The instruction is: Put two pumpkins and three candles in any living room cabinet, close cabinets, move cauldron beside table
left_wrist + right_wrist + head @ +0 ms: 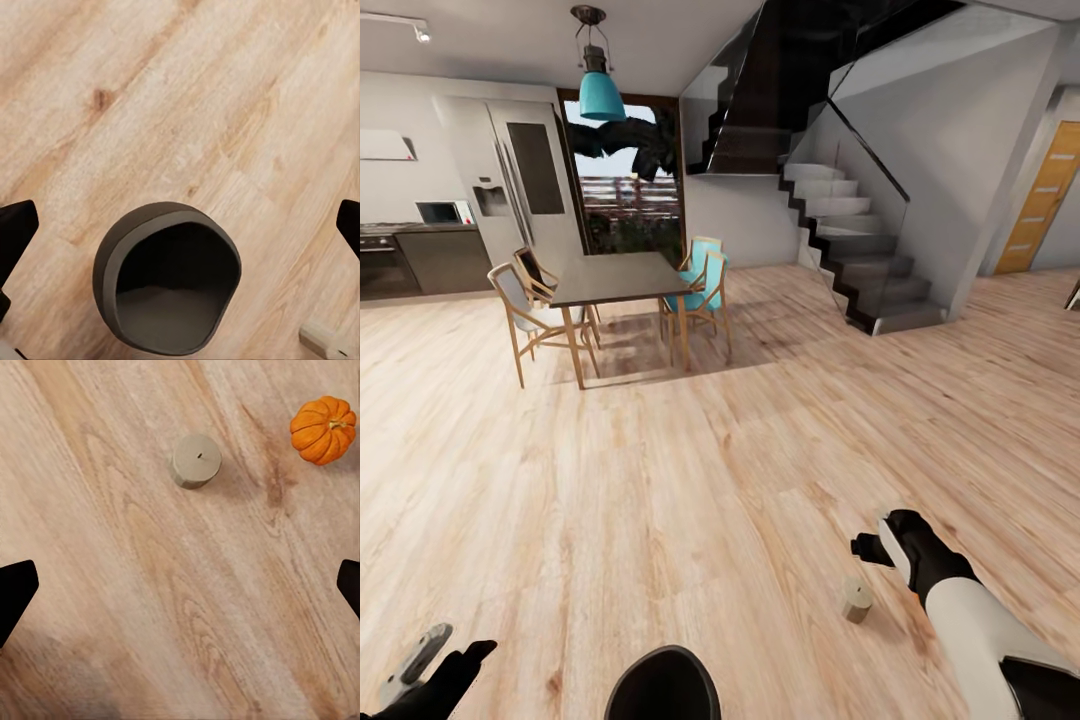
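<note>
Floor (690, 480): pale wood planks, carries all loose items
Candle (857, 599): upright on floor just beside right arm, wick on top (196, 460)
Pumpkin (325, 429): orange, on floor near candle, not touching it
Cauldron (168, 277): dark, open mouth up, on floor beneath left wrist; rim at lower edge of head view (663, 686)
Left gripper (180, 225): fingers spread wide, nothing held
Right gripper (180, 585): fingers spread wide, nothing held, above bare floor
Dining table (622, 277): far across floor, chairs around it

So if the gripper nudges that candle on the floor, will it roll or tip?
The candle stands upright on its flat end on the floor, so a low push would probably slide it. It looks short and stubby, so tipping seems unlikely. Once tipped, its round side would likely roll.
</note>
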